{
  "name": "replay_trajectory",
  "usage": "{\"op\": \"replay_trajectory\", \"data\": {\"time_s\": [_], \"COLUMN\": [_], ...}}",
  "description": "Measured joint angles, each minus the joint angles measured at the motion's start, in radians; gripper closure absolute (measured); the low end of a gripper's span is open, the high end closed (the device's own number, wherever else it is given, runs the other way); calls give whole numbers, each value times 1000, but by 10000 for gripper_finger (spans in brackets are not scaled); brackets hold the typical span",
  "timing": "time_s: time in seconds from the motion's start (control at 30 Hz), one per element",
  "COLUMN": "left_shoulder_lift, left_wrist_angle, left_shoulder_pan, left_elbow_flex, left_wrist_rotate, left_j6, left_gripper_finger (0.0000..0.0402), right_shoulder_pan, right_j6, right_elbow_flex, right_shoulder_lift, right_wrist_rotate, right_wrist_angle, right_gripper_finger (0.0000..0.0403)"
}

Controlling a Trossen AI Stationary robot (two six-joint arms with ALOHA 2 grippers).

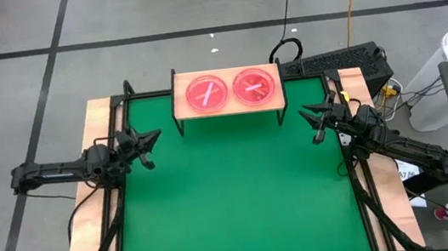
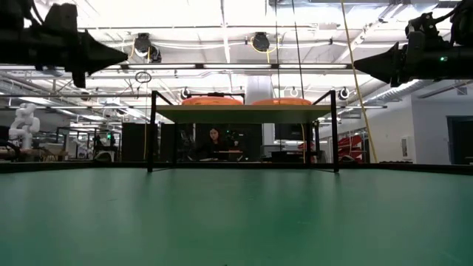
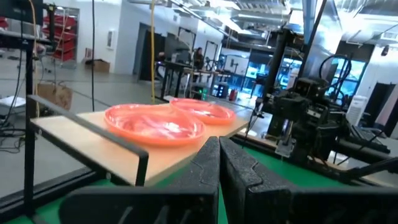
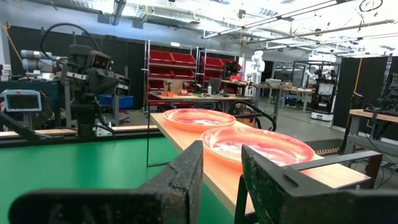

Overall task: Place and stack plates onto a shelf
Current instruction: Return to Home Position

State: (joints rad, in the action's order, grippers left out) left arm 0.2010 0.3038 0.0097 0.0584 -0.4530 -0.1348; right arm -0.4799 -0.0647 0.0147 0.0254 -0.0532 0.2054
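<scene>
2 stacks of round translucent pink-topped plates (image 1: 205,93) side by side on small light-wood shelf (image 1: 230,107) w/ black legs, at far edge of green table mat (image 1: 233,201), midway betw. arms. Left gripper (image 1: 151,143) pressed together, empty; right gripper (image 1: 313,121) slightly spread, empty. Both well apart from shelf, approx equally near, angled inward toward it; prob. just backing away to home

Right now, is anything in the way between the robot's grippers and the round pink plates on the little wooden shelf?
No, nothing visible. The left gripper and right gripper hang at the sides; only bare green mat lies between them and the light-wood shelf with its two pink-topped plate stacks.
</scene>
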Motion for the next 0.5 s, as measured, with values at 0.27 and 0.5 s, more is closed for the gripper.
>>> {"op": "replay_trajectory", "data": {"time_s": [0.27, 0.5], "left_shoulder_lift": [-5, -5], "left_wrist_angle": [23, 16], "left_shoulder_pan": [0, 0], "left_elbow_flex": [-49, -49], "left_wrist_rotate": [43, 45], "left_j6": [9, 31], "left_gripper_finger": [400, 400], "right_shoulder_pan": [0, 0], "right_j6": [0, 0], "right_elbow_flex": [0, 0], "right_shoulder_lift": [0, 0], "right_wrist_rotate": [0, 0], "right_wrist_angle": [0, 0], "right_gripper_finger": [309, 309]}}
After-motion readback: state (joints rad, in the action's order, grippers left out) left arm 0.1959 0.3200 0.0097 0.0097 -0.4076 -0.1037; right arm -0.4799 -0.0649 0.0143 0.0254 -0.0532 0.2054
